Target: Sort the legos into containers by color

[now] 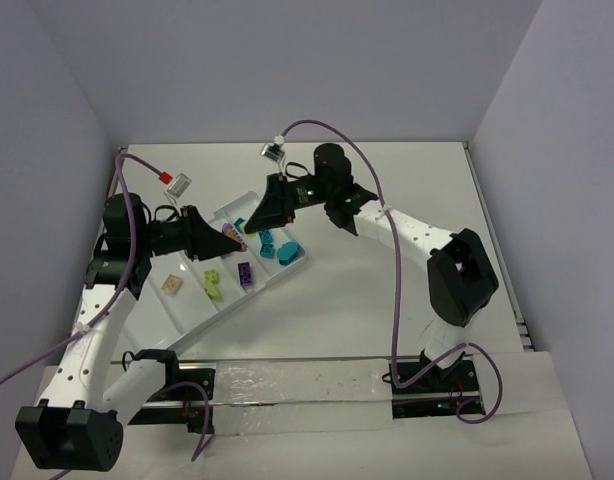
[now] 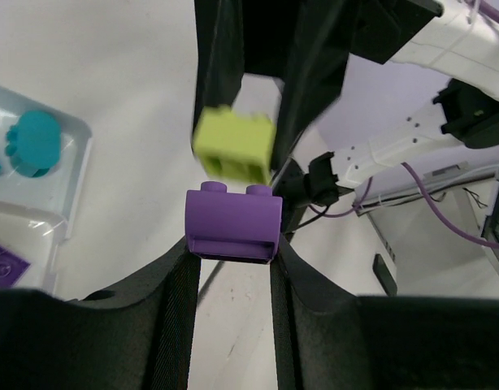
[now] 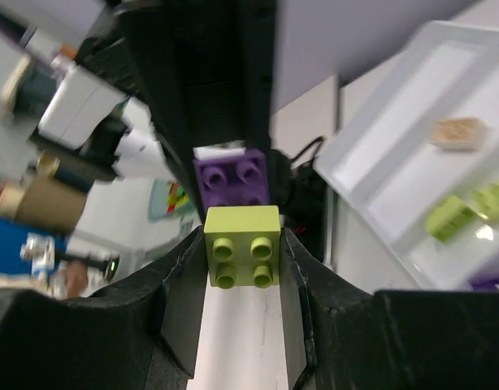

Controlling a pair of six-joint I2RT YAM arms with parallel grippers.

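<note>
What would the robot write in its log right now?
left gripper: shut on purple brick | right gripper: shut on lime brick | both: close together, contact unclear

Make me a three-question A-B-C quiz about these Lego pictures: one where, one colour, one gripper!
1. Where is the beige brick? A in the tray; B outside it; C hanging in the air.
2. What colour brick is in the right gripper? A teal; B lime-green; C beige.
3. The left gripper is: A wide open; B shut on the purple brick; C out of view.
Answers: 1 A, it lies in a middle compartment. 2 B, it clamps the lime-green brick. 3 B, it pinches the purple brick's sides.
</note>
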